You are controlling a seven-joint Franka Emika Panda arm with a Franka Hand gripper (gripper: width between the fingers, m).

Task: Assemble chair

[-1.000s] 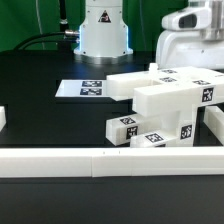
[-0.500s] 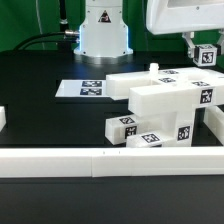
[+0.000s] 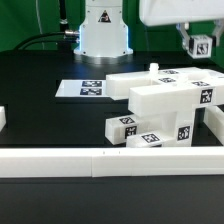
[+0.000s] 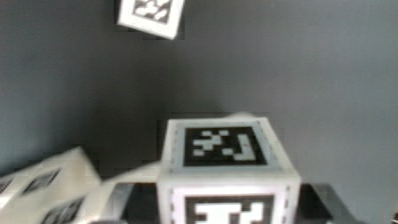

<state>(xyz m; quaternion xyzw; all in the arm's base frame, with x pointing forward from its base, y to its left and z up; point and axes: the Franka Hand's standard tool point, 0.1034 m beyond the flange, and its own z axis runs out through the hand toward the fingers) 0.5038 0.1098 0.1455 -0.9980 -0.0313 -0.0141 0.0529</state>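
Note:
The white chair parts (image 3: pixel 165 100) stand clustered at the exterior view's right, each with black-and-white tags. A short white post (image 3: pixel 122 128) sticks up from the top of them. My gripper (image 3: pixel 200 46) hangs high at the upper right, above the cluster, shut on a small white tagged chair block (image 3: pixel 201 45). In the wrist view that block (image 4: pixel 226 165) fills the space between the dark fingers (image 4: pixel 121 203), its tags facing the camera, with the dark table far below.
The marker board (image 3: pixel 84 89) lies flat on the black table in front of the robot base (image 3: pixel 103 30); it also shows in the wrist view (image 4: pixel 153 14). A long low white rail (image 3: pixel 100 160) runs along the front. A white rail end (image 3: pixel 3 119) sits at the left.
My gripper has risen with the block, from low behind the chair cluster to well clear of it, and has drifted slightly left.

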